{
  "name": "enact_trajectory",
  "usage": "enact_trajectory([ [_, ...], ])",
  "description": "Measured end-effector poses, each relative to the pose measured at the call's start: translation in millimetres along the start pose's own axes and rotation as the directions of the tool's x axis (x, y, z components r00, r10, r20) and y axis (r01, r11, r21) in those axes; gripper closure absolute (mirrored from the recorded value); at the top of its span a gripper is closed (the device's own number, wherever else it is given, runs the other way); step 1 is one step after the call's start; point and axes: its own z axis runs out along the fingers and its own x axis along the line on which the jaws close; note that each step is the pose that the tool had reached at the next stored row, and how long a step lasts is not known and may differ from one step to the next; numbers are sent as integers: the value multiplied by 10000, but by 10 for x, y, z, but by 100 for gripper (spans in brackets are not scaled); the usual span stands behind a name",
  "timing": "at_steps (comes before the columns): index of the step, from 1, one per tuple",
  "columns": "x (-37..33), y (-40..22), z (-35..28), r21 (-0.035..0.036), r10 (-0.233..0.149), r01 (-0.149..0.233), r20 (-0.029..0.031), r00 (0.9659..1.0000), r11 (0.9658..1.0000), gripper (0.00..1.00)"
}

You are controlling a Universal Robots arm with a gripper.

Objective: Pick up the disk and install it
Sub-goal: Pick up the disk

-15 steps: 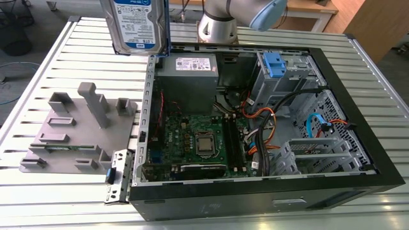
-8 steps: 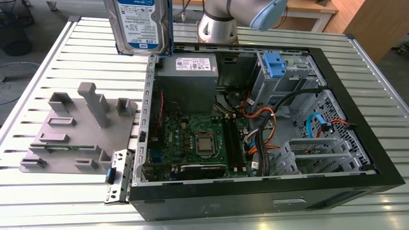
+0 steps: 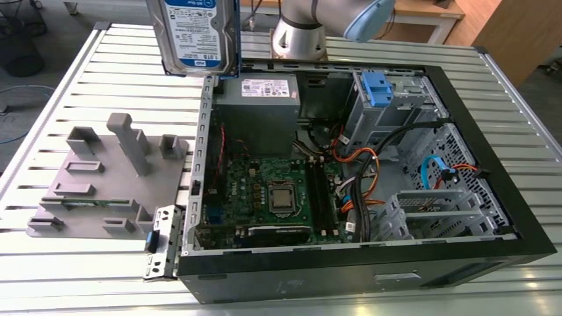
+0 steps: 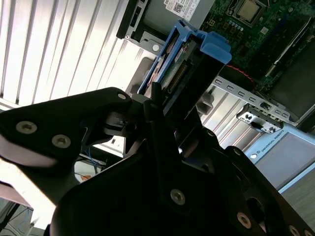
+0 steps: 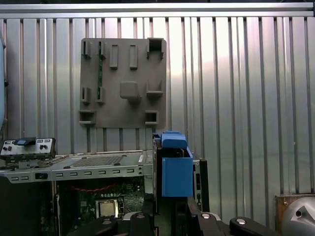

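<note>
The hand [image 4: 162, 105] clamps the disk [image 3: 193, 33] upright (label side showing), high near the computer case [image 3: 351, 280].

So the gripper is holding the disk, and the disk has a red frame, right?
Not quite. The gripper does hold the disk, but its frame is blue, not red. The second wrist view shows this.
</note>
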Motion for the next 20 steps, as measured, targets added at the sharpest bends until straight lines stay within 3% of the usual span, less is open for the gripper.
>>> enact_trajectory([
  [11,-2,-24,0,0,-2,2,-1,10000,10000,65],
  [20,-9,-208,-2,0,-2,2,-1,10000,10000,65],
])
